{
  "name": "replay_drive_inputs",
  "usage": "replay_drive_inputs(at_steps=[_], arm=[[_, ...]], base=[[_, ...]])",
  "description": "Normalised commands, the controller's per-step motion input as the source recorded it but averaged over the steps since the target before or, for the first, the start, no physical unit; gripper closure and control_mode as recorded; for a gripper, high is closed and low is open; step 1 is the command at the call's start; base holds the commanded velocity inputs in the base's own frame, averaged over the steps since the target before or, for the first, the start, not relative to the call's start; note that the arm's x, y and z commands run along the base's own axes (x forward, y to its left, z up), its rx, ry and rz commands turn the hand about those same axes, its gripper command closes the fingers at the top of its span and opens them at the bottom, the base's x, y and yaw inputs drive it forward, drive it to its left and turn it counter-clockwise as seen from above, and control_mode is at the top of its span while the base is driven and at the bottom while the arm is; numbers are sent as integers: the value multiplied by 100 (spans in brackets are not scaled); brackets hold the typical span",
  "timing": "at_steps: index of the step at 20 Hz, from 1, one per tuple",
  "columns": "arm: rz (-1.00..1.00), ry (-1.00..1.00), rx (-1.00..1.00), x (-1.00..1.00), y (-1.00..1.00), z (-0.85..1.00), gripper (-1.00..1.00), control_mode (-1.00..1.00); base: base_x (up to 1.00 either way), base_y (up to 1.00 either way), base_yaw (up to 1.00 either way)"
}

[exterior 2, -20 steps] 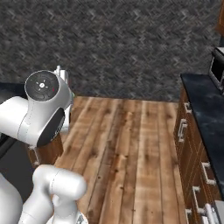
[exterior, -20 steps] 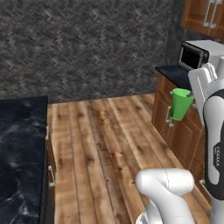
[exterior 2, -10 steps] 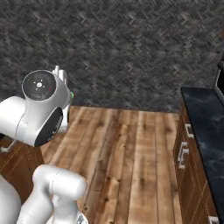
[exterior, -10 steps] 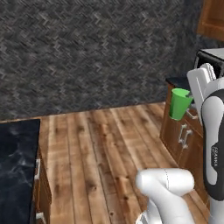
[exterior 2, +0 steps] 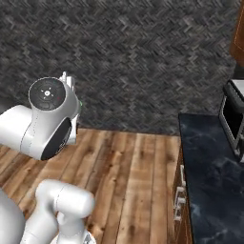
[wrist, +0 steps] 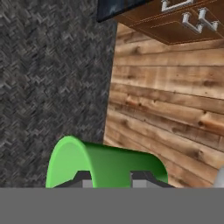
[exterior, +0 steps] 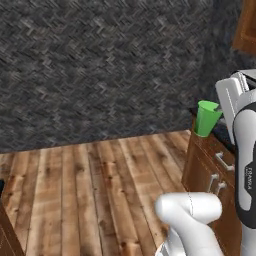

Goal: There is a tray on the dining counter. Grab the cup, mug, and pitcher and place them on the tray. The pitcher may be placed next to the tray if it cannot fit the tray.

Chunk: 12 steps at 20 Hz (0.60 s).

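Left base view: the green cup (exterior: 207, 118) rides high in the air beside the white arm's hand at the right edge, above a brown wooden cabinet (exterior: 206, 170) with metal pull handles. Behind it runs a dark grey herringbone wall (exterior: 100, 65); a plank wood floor (exterior: 90, 190) spreads below. Light lettering runs down the arm's forearm, too small to read for certain. The fingers themselves are hidden behind the cup and hand.

Right base view: the arm's round grey joint cap fills the left side, with a sliver of green just showing at its right edge. At the right, a black marbled countertop (exterior 2: 209, 176) with white veins sits over brown drawers, and a dark-fronted appliance (exterior 2: 234, 119) stands at its far right edge.

Hand view: the cup (wrist: 105, 164) lies across the bottom, its open rim towards the wall, and the gripper (wrist: 109, 179) has its two dark fingertips (wrist: 83, 177) pressed against the cup's side, clamped on it. The wall, wood floor and cabinet fronts fill the rest.
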Motion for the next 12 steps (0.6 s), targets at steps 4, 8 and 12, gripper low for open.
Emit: replay_drive_inputs(at_steps=[4,8,12], arm=[[0,0,0,0,0,0,100,100],[0,0,0,0,0,0,100,100],[0,0,0,0,0,0,100,100]], base=[[100,-22,5],[100,0,12],[100,9,22]])
